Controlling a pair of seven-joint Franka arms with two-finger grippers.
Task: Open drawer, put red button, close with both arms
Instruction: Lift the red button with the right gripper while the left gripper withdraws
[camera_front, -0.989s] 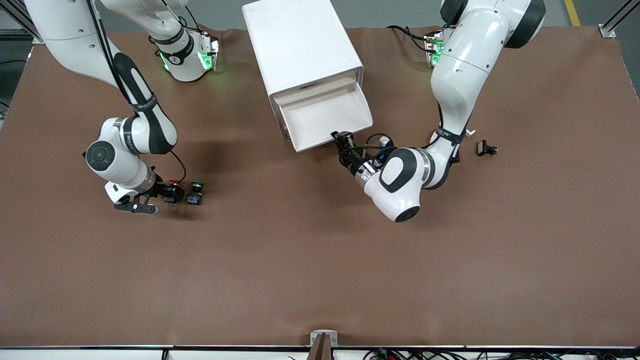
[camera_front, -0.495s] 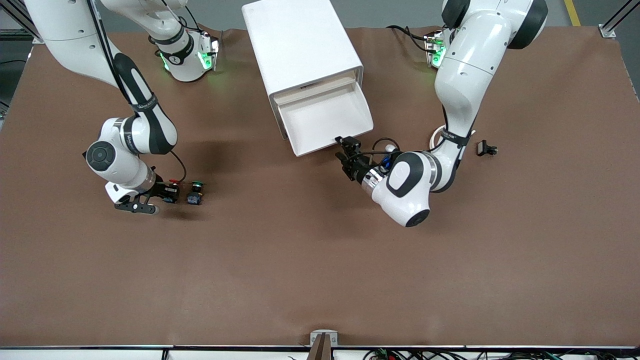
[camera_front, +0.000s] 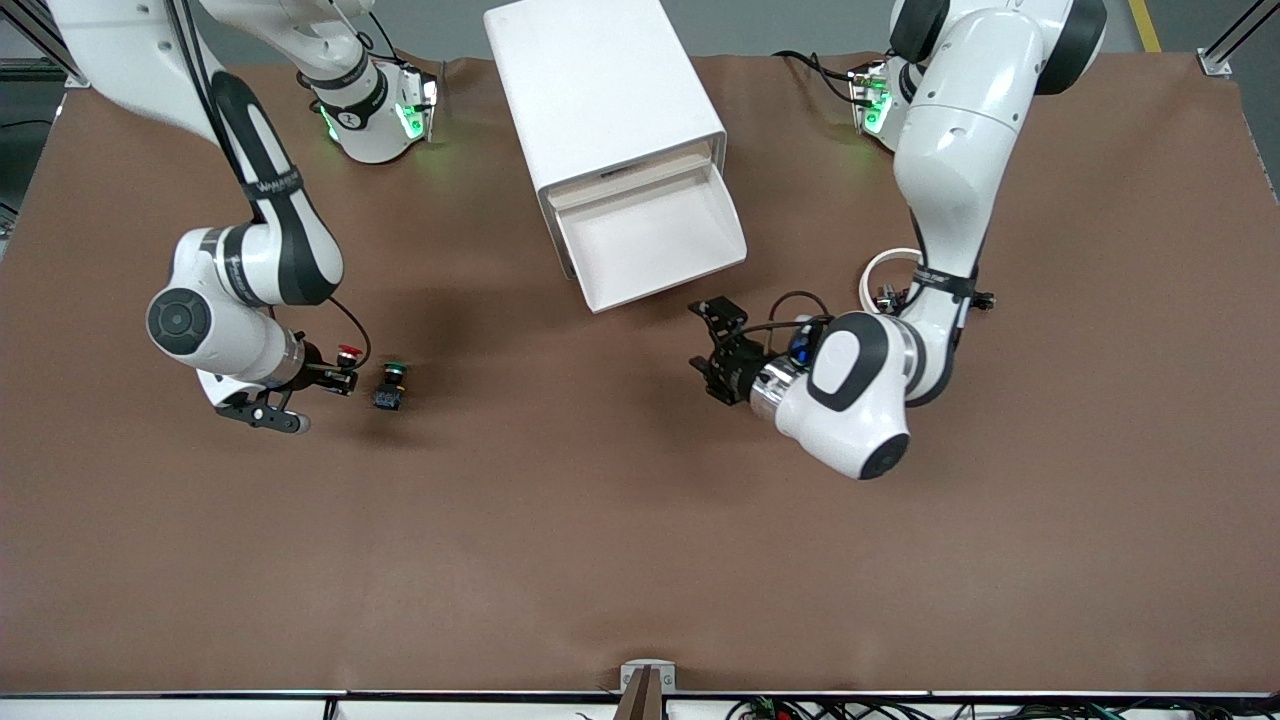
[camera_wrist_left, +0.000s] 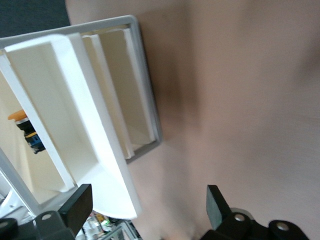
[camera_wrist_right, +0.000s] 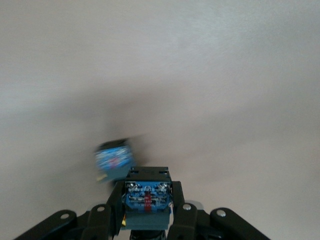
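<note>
The white cabinet (camera_front: 600, 90) stands mid-table, and its drawer (camera_front: 650, 240) is pulled out with an orange-capped button showing inside. My left gripper (camera_front: 703, 340) is open and empty, well above the table just in front of the drawer. In the left wrist view the drawer (camera_wrist_left: 107, 165) shows ahead of the spread gripper (camera_wrist_left: 147, 206). My right gripper (camera_front: 338, 372) is shut on the red button (camera_front: 348, 352), held above the table beside the green button (camera_front: 390, 385). In the right wrist view the gripper (camera_wrist_right: 148, 197) clamps the button's blue-grey base (camera_wrist_right: 148, 196).
The green button's base shows blurred in the right wrist view (camera_wrist_right: 114, 160). A small black part (camera_front: 985, 298) and a white ring (camera_front: 880, 268) lie by the left arm's forearm. Brown table (camera_front: 600, 520) lies open toward the front camera.
My left gripper drew the drawer out a little more, let go of its front and backed away. My right gripper lifted the red button off the table, away from the green one.
</note>
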